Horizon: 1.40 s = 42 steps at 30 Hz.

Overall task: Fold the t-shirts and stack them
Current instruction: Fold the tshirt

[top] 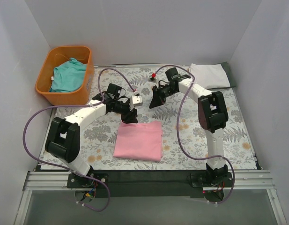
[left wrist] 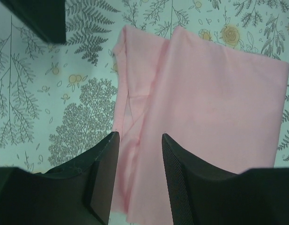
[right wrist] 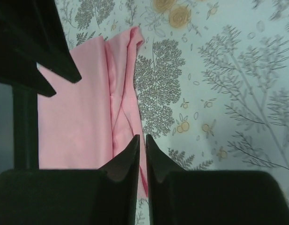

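Observation:
The pink t-shirt point(top: 138, 140) lies folded into a rectangle on the floral cloth at the front centre. My left gripper point(top: 130, 115) hovers over its far left corner; in the left wrist view the gripper point(left wrist: 140, 136) is open and empty, with the pink shirt point(left wrist: 205, 108) below it. My right gripper point(top: 156, 100) hangs above the cloth just beyond the shirt's far edge. In the right wrist view it point(right wrist: 141, 137) is shut and holds nothing, beside the pink shirt's point(right wrist: 78, 122) edge. The white t-shirt point(top: 209, 75) lies folded at the back right. The teal t-shirt point(top: 68, 75) lies crumpled in the basket.
The orange plastic basket point(top: 48, 96) stands at the back left. A dark grey cloth point(top: 230, 75) shows under the white shirt. The floral table cloth point(top: 228, 136) covers the table. White walls enclose three sides. Purple cables loop beside both arms.

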Tool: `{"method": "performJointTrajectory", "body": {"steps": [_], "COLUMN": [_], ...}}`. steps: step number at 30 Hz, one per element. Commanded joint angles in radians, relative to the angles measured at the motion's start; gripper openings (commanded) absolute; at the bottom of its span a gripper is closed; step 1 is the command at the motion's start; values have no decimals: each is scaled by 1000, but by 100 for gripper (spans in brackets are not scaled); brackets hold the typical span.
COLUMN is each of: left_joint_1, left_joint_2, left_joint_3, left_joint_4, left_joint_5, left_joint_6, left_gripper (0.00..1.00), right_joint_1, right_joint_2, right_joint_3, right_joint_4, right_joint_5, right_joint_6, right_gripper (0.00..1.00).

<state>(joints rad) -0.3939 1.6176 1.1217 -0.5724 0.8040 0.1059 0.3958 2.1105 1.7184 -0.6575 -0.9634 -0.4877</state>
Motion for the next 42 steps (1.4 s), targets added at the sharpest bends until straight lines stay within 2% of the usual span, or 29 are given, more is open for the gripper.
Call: {"method": "performJointTrajectory", "body": {"steps": [1,8,18,27,31,32,37,38,42], "left_joint_1": [-34,-69,-102,-112,-115,-114,-118,-118,-118], "left_joint_2": [5,25,47,116,134,136,99,78,15], "left_joint_3": [-34,-86,-129,-126,-120,-114,-108,-103,-100], "left_joint_4": [115,126,154,181,184,184,174,164,140], "left_joint_5": [-22,-25,-48,-77,-78,-75,-77,-72,-65], "left_joint_6": [-11,40,46,58,67,63,54,57,54], "left_gripper": [40,40,40,38,31,24,8,2,0], "right_joint_1": [46,95,152,152,152,152,152,152,152], "right_joint_2": [97,111,121,177,184,187,207,210,220], "right_joint_3": [58,-57,-209,-215,-218,-218,-212,-212,-209], "right_joint_4": [2,180,298,318,315,315,314,315,314], "right_joint_5": [-138,-173,-94,-78,-83,-83,-106,-113,-129], "right_joint_6": [152,320,397,409,409,409,411,413,409], "right_gripper": [13,11,11,11,11,11,11,10,10]}}
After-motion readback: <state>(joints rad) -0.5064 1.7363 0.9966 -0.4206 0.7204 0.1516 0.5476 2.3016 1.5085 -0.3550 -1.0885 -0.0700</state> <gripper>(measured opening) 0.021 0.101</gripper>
